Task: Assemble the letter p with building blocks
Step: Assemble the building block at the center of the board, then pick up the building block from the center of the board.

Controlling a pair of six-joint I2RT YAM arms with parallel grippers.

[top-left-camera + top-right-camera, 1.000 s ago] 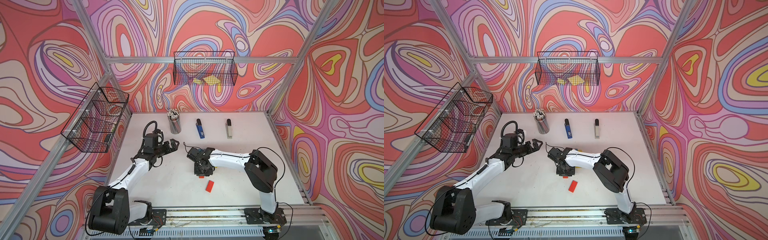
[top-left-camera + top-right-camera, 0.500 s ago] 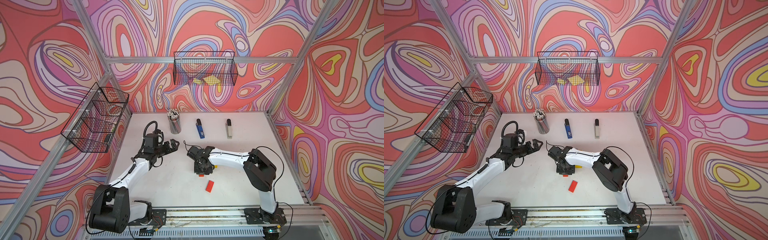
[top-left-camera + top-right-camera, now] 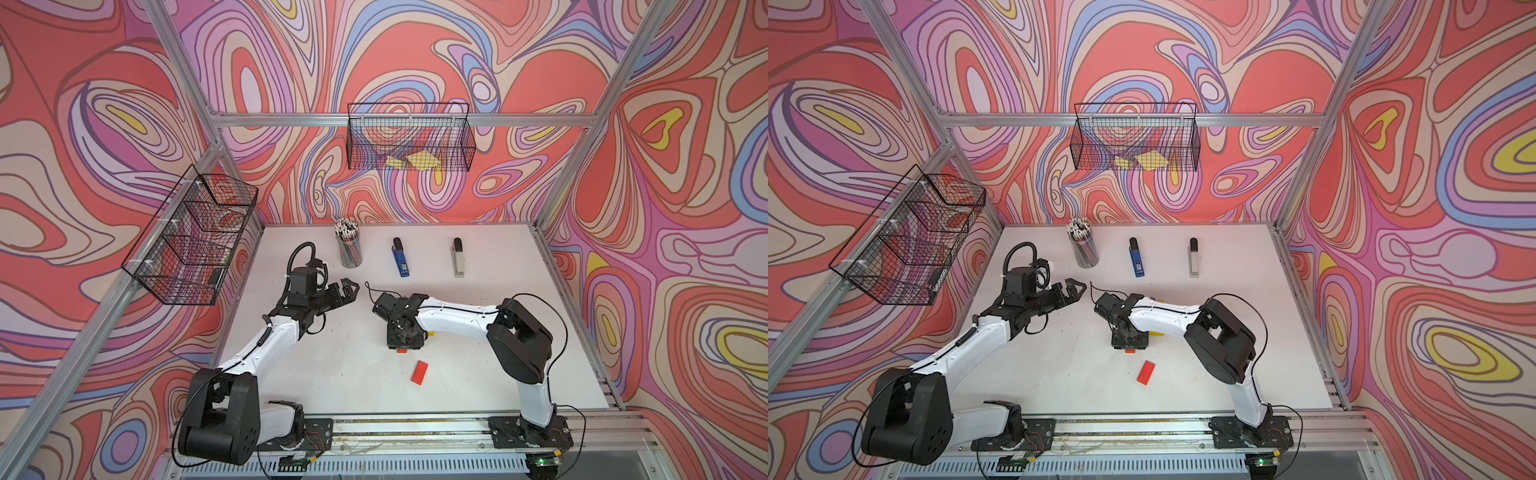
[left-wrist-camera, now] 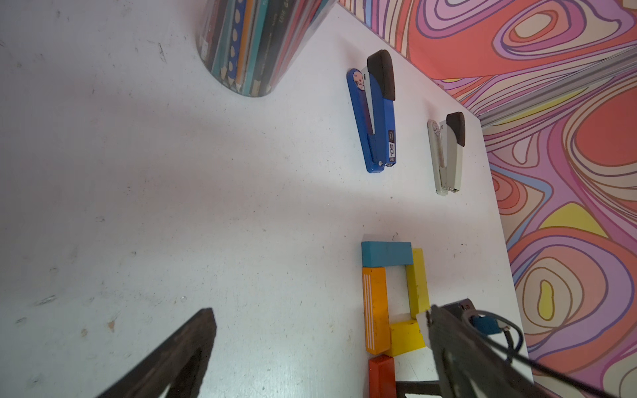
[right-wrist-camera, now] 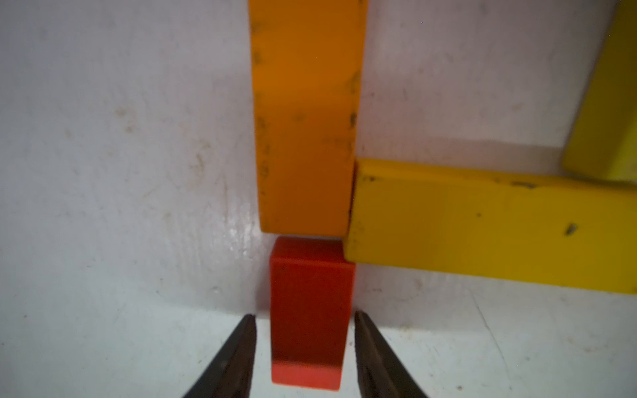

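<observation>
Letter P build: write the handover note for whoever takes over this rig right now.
Tools: left tool open, empty, off to the side of the build; right tool open, jaws either side of the red stem block, gaps on both sides.
Done: blue block on top, orange block as stem, side yellow block and bottom yellow block closing the loop, red at orange's end.
To do: lift the right tool clear; spare red block lies loose toward the front, probably extends the stem.

Swirl-patterned red and lilac walls (image 3: 415, 50) enclose the white table (image 3: 498, 365) on three sides. Black wire basket (image 3: 409, 137) hangs above table's far edge.
</observation>
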